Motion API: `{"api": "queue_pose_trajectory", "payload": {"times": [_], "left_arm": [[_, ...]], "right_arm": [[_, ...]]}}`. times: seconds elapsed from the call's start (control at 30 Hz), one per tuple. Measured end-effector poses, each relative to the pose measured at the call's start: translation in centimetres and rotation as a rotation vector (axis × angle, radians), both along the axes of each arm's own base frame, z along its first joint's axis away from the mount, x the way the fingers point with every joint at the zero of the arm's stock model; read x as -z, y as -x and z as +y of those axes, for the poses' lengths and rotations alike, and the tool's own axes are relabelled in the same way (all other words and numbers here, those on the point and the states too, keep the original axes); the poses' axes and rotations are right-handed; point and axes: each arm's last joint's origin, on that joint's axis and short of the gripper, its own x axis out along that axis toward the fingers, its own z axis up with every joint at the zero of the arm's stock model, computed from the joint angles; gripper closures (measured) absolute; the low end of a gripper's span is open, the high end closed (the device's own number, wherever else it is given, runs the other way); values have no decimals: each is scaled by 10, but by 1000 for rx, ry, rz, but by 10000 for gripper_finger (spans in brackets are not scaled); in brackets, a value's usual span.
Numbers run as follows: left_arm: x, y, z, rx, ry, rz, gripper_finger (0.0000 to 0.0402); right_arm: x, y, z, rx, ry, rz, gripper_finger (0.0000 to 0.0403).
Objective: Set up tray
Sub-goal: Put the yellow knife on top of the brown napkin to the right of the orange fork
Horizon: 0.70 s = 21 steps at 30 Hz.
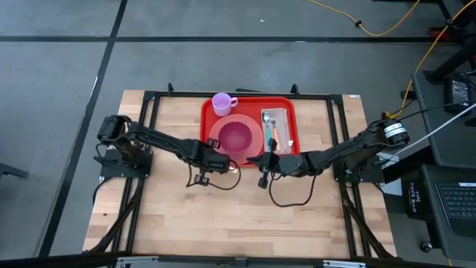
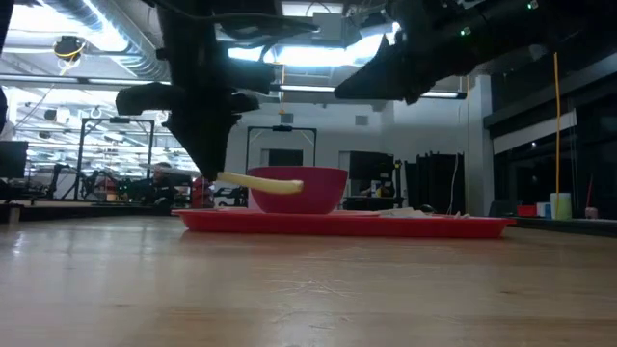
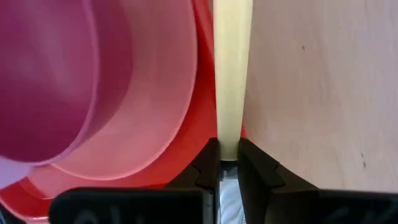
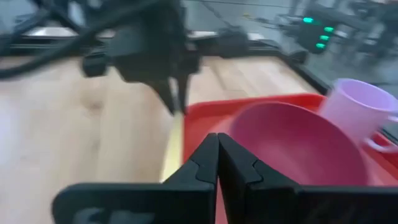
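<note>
The red tray (image 1: pixel 247 100) lies at the table's far middle. On it are a pink plate (image 1: pixel 217 135), a magenta bowl (image 1: pixel 236 137), a lilac cup (image 1: pixel 222 103) and cutlery on a napkin (image 1: pixel 274 126). My left gripper (image 1: pixel 225 165) is at the tray's near edge, shut on a pale yellow flat utensil (image 2: pixel 262 181). My right gripper (image 1: pixel 262 165) hovers shut and empty just right of it, near the tray's near edge, and shows in its wrist view (image 4: pixel 217 149). My left gripper pinches one end of the pale yellow utensil (image 3: pixel 229 146) between its two fingers (image 3: pixel 205 163), coming from above and pointing down. The utensil sticks out level toward the table's right, lifted clear over the tray's near rim (image 3: pixel 205 127) beside the plate (image 3: pixel 155 118).
Bare wooden tabletop (image 1: pixel 223 216) stretches between the tray and the near edge. Black frame rails (image 1: pixel 149 134) run along both sides of the table. Cables (image 1: pixel 290 197) hang below both wrists. The tray's right half holds the napkin and cutlery.
</note>
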Motion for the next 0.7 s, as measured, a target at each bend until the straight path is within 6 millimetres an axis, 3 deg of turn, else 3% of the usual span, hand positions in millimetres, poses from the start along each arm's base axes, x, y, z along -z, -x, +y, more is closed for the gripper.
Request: {"api": "queue_pose_trajectory", "payload": {"times": [0.4,0.7], "left_arm": [[-27,-17,-13,7,-113,-120,377],[-31,-19,-13,14,-114,-125,377]], "right_arm": [[-6,-4,12,-116,52,131,392],[-6,-5,13,-118,58,160,392]]}}
